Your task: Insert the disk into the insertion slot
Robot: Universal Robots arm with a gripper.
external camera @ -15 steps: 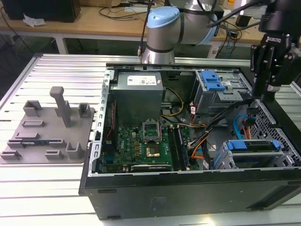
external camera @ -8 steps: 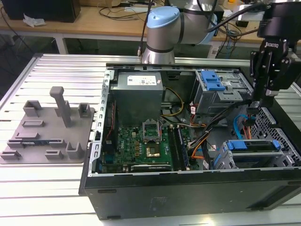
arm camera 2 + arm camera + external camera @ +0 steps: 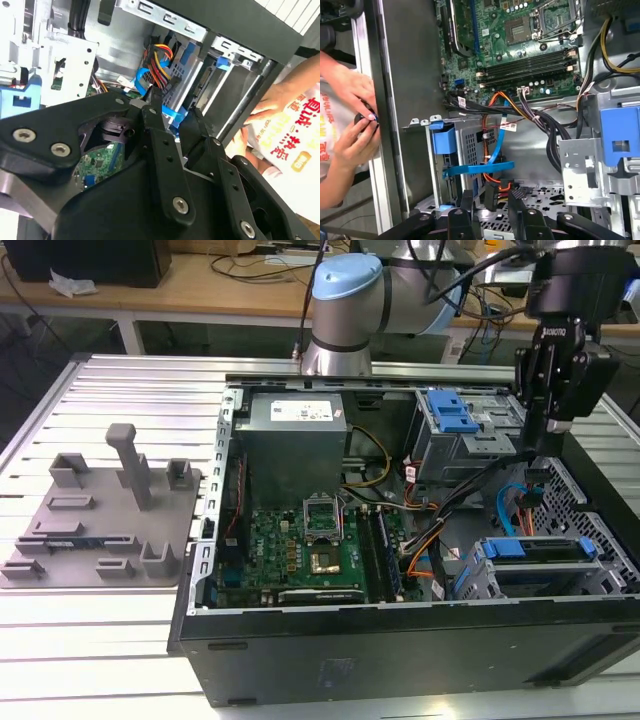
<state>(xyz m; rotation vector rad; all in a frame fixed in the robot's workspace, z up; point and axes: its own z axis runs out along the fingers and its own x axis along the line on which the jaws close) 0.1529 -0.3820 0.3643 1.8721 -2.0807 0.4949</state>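
Exterior view: on a slatted metal table (image 3: 90, 640) stands an open computer case (image 3: 400, 650) with a white-labelled power supply (image 3: 295, 435). The gripper (image 3: 545, 440) hangs above the cables beside the blue-framed disk (image 3: 540, 548), which appears seated in the slot (image 3: 545, 582).

Second wrist view: fingers (image 3: 150, 117) stand parted, holding nothing. A hand (image 3: 270, 107) rests by a red-printed shirt (image 3: 295, 135).

First wrist view: two hands (image 3: 350, 125) are outside the case wall.

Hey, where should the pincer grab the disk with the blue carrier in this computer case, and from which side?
Probably the upward-facing blue carrier edge of the disk, coming straight down from above: the case lies open on top, while the grey cage and cables crowd its other sides. The pincer is open.
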